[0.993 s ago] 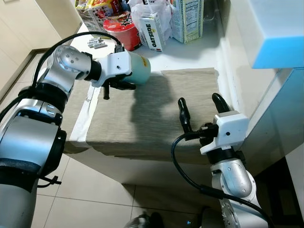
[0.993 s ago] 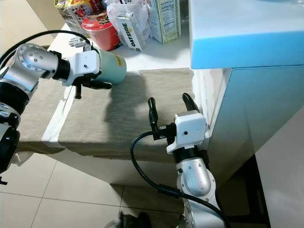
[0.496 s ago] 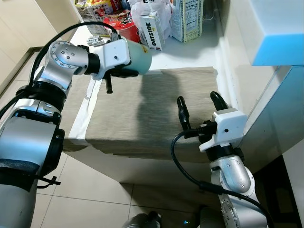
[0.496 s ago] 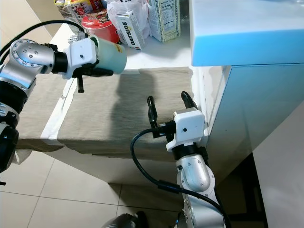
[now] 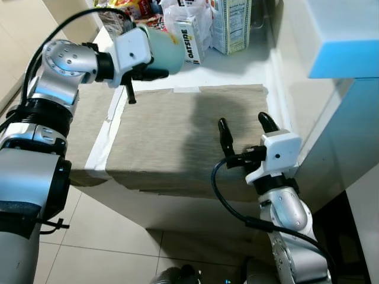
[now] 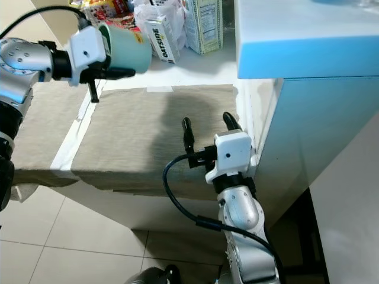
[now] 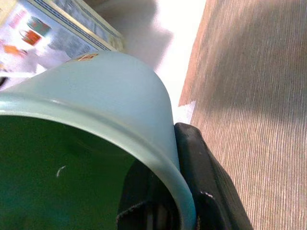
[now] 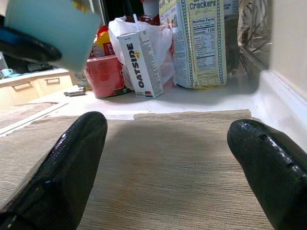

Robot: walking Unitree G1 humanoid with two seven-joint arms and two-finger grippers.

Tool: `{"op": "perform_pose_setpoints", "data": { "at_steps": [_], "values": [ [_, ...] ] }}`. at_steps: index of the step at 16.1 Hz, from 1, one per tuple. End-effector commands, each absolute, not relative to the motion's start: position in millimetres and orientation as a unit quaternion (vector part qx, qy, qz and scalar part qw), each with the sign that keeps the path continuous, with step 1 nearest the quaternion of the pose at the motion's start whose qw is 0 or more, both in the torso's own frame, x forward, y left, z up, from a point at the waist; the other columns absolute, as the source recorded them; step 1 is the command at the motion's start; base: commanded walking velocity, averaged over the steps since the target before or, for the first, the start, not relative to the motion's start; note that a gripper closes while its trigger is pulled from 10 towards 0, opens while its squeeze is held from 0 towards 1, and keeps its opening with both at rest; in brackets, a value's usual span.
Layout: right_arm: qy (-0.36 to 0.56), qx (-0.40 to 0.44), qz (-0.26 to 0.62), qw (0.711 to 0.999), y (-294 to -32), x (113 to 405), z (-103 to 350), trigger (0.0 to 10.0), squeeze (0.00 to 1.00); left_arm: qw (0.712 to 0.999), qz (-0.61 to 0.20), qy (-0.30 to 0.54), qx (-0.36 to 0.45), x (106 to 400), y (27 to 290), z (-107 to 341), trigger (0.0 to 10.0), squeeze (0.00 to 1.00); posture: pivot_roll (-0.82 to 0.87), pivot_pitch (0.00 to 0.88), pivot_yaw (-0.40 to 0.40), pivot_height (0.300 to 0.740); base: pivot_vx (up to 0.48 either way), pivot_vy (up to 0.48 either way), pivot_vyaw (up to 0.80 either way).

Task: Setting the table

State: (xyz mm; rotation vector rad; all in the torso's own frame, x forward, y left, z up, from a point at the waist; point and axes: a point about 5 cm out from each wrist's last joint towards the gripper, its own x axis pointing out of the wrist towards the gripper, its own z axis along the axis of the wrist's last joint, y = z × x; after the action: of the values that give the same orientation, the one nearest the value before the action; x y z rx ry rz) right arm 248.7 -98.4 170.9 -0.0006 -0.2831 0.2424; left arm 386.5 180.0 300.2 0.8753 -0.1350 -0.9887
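A pale green cup (image 5: 164, 48) lies tilted on its side in the air, above the far left corner of the beige placemat (image 5: 172, 130). My left gripper (image 5: 149, 64) is shut on it; one black finger (image 7: 206, 187) presses against the cup's (image 7: 96, 110) outer wall below the rim. My right gripper (image 5: 241, 121) stands open just over the mat's near right part, nothing between its fingers (image 8: 72, 158). The mat (image 8: 168, 143) stretches flat ahead of them.
At the back of the white counter (image 5: 237, 65) stand an Oatside carton (image 5: 189, 36), a crackers box (image 5: 231, 23), a red tub (image 8: 106, 74) and a plastic bag. A white and blue block (image 5: 343, 35) overhangs on the right. A second mat (image 5: 89, 118) lies on the left.
My left gripper has carried the cup upward and toward the far left of the mat. The right gripper has stayed open in about the same place.
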Motion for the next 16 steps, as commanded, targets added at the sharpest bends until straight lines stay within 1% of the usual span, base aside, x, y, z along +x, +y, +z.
{"op": "perform_pose_setpoints", "data": {
  "at_steps": [1,2,3,5,6,7,8,10,13,14,16],
  "values": [
    [-0.046,-0.001,0.104,0.994,-107,252,133,10.0,0.0,0.801,-0.438,-0.071,0.402,385,192,305,0.0,0.0,-0.18,0.12,0.203,0.74,0.0,0.0,0.0],
    [-0.051,-0.001,0.106,0.993,-107,255,135,10.0,0.0,0.819,-0.414,-0.092,0.387,384,196,308,0.0,0.0,-0.18,0.109,0.198,0.74,0.0,0.0,0.0],
    [-0.055,-0.002,0.108,0.993,-106,259,136,10.0,0.0,0.845,-0.379,-0.109,0.361,384,203,310,0.0,0.0,-0.17,0.1,0.192,0.74,0.0,0.0,0.0],
    [-0.059,-0.002,0.116,0.991,-104,263,136,10.0,0.0,0.872,-0.336,-0.121,0.334,382,215,306,0.0,0.0,-0.16,0.082,0.179,0.74,0.0,0.0,0.0],
    [-0.059,-0.002,0.117,0.991,-105,264,136,10.0,0.0,0.876,-0.332,-0.122,0.329,382,216,305,0.0,0.0,-0.15,0.08,0.177,0.74,0.0,0.0,0.0],
    [-0.061,-0.003,0.12,0.991,-104,266,137,10.0,0.0,0.888,-0.313,-0.124,0.313,380,222,301,0.0,0.0,-0.15,0.067,0.166,0.74,0.0,0.0,0.0],
    [-0.069,-0.002,0.128,0.989,-103,271,139,10.0,0.0,0.917,-0.263,-0.121,0.275,375,238,289,0.0,0.0,-0.13,0.054,0.153,0.74,0.0,0.0,0.0],
    [-0.074,-0.005,0.135,0.988,-103,277,140,10.0,0.0,0.949,-0.197,-0.114,0.217,369,257,276,0.0,0.0,-0.12,0.039,0.146,0.74,0.0,0.0,0.0],
    [-0.077,-0.005,0.137,0.988,-102,280,139,10.0,0.0,0.966,-0.159,-0.105,0.173,363,267,265,0.0,0.0,-0.11,0.022,0.135,0.74,0.0,0.0,0.0],
    [-0.085,-0.009,0.14,0.986,-101,283,141,10.0,0.0,0.976,-0.12,-0.106,0.146,354,275,255,0.0,0.0,-0.1,0.011,0.129,0.74,0.0,0.0,0.0],
    [-0.111,-0.013,0.138,0.984,-101,287,151,10.0,0.0,0.981,-0.081,-0.116,0.129,341,280,247,0.0,0.0,-0.1,0.002,0.121,0.74,0.0,0.0,0.0]
  ]
}}
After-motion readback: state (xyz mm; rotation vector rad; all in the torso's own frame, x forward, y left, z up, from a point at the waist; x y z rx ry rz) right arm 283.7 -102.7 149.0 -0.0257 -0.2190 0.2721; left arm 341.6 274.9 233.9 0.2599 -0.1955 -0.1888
